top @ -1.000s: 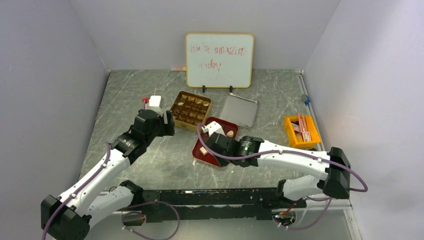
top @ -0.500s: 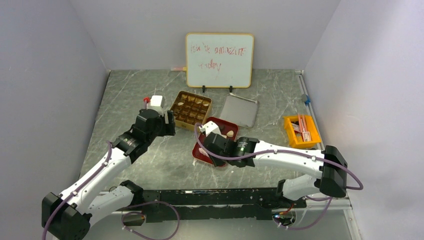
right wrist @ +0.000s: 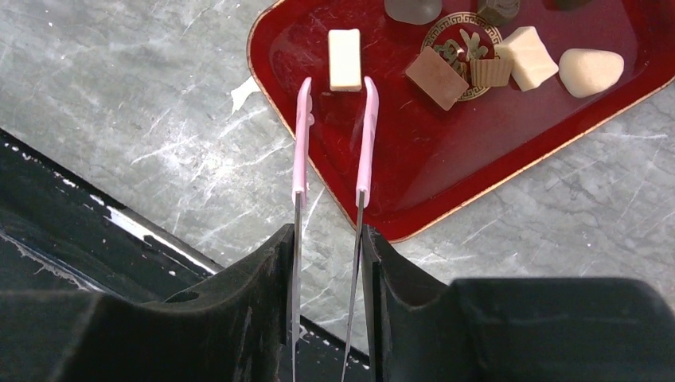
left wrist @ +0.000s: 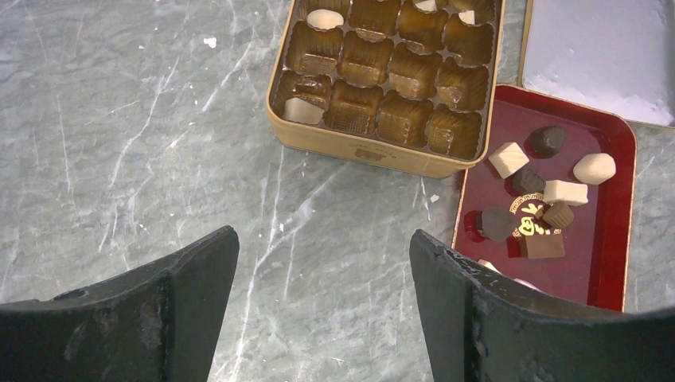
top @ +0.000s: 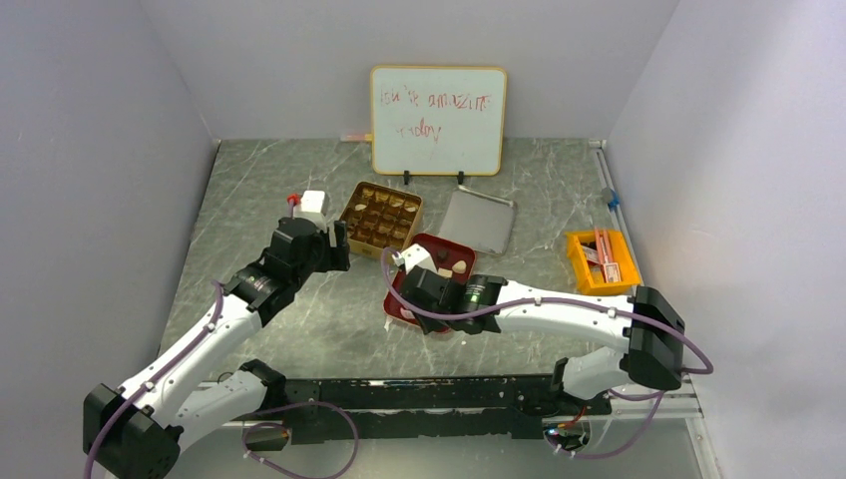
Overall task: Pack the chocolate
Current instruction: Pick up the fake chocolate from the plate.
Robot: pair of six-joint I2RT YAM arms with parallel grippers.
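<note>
Loose chocolate (left wrist: 549,192) pieces, cream, mid-brown and dark, lie in the red tray (right wrist: 446,151). More pieces sit in cups of the gold tin (left wrist: 374,151). My right gripper (right wrist: 328,239) is shut on the pink tweezers (right wrist: 301,143). The tweezer tips stand spread just short of a cream rectangular piece (right wrist: 345,59) at the tray's near left corner, touching nothing. My left gripper (left wrist: 322,247) hangs open over bare table, just in front of the tin and left of the tray. Seen from above, the right gripper (top: 414,284) is over the tray (top: 439,242) and the left gripper (top: 334,244) is beside the tin (top: 381,217).
The silver tin lid (top: 477,222) lies right of the tin. A whiteboard (top: 437,120) stands at the back. An orange bin (top: 600,261) sits at the right. The black base rail (right wrist: 95,231) runs close to the tray.
My right wrist has shifted left over the tray's near left corner and its jaws have eased, letting the tweezer tips spread. The left arm has not moved.
</note>
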